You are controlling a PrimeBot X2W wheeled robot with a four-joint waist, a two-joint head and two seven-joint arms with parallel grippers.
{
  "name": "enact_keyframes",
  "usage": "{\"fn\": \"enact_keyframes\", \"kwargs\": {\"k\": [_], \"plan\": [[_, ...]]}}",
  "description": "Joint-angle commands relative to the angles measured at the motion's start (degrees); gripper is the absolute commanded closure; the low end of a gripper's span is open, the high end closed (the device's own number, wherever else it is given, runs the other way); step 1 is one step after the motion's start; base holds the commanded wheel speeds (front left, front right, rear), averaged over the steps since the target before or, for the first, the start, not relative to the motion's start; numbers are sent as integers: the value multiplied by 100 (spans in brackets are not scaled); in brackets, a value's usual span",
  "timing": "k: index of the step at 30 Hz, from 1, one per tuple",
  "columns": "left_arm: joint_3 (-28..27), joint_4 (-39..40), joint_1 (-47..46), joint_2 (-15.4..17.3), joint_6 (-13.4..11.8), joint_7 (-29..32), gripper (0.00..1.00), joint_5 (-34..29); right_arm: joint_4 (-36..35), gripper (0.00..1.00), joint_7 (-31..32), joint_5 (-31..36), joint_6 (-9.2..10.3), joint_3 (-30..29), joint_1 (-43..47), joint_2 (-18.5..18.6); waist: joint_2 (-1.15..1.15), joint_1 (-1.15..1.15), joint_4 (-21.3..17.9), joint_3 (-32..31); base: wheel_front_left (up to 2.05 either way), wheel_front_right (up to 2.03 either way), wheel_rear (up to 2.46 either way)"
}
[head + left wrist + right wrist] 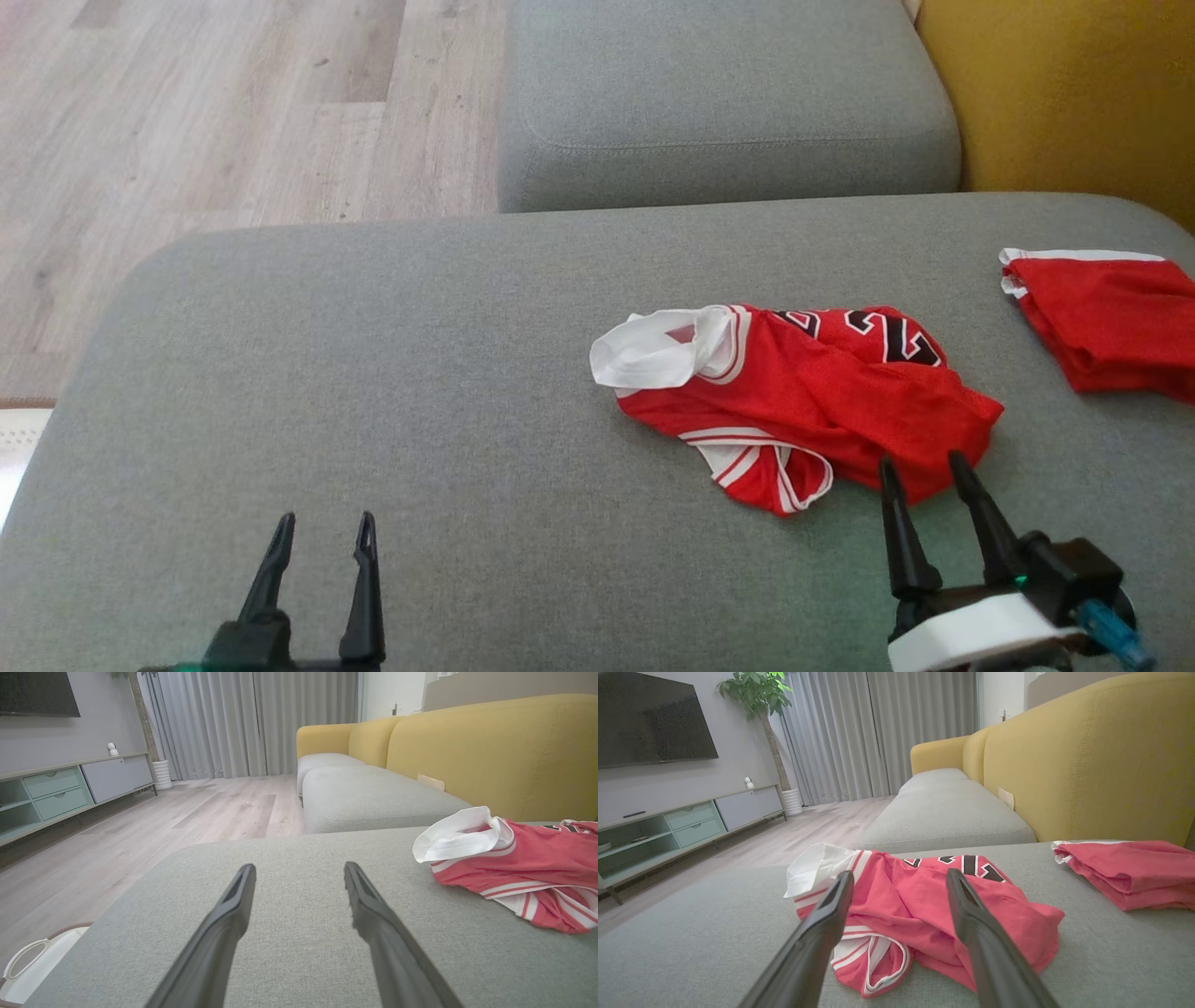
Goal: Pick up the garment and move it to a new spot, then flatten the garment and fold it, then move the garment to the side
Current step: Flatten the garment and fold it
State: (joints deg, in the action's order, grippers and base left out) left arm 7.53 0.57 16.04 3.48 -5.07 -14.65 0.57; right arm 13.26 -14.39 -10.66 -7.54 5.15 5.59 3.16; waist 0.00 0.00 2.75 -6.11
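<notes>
1. While the right gripper [920,459] is reaching forward low over the grey fabric sofa cushion [373,373], its dark fingers are standing spread and holding nothing. The tips are sitting at the near edge of the crumpled red-and-white mesh jersey [822,392]; contact is impossible to call.
2. The left gripper [327,515] is hovering at lower left, fingers apart and empty, well apart from the jersey.
3. That jersey is lying bunched right of centre on the cushion, with a folded red cloth [1111,317] sitting further right.
</notes>
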Motion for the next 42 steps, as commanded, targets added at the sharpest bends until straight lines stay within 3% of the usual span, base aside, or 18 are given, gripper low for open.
{"fn": "enact_keyframes", "kwargs": {"k": [1, 6, 10, 21, 25, 33, 42], "plan": [[-132, 225, -340, -7, -42, -35, 0, -55, -91, 0, -61, 51, 5, 117, -179, -13, 0, 0, 7, -3, 0, 0, 0], [-58, 275, -351, 3, -15, -35, 0, -46, -15, 0, -61, 102, 5, 118, -218, -15, 0, 0, -18, 29, 0, 0, 0], [210, 153, -474, -2, 167, -35, 0, -52, -195, 0, -61, 116, 5, 62, -324, -19, 0, 0, -174, 179, 0, 0, 0], [1879, -1018, -2030, -40, 864, -35, 0, -449, -755, 0, -61, 254, 5, 13, -767, 53, 0, 0, -1101, 1225, 0, 0, 0], [2418, -1664, -2698, -47, 980, -35, 0, -601, -850, 0, -61, 258, 5, 23, -969, 56, 0, 0, -1453, 1631, 0, 0, 0], [2986, -2713, -3388, -55, 1026, -35, 0, -539, -930, 0, -61, 200, 5, -24, -1153, 30, 0, 0, -1822, 1963, 0, 0, 0], [3388, -3127, -3954, -59, 707, -35, 0, -194, -1041, 0, -61, 87, 5, 68, -1316, 13, 0, 0, -1948, 2162, 0, 0, 0]]}}
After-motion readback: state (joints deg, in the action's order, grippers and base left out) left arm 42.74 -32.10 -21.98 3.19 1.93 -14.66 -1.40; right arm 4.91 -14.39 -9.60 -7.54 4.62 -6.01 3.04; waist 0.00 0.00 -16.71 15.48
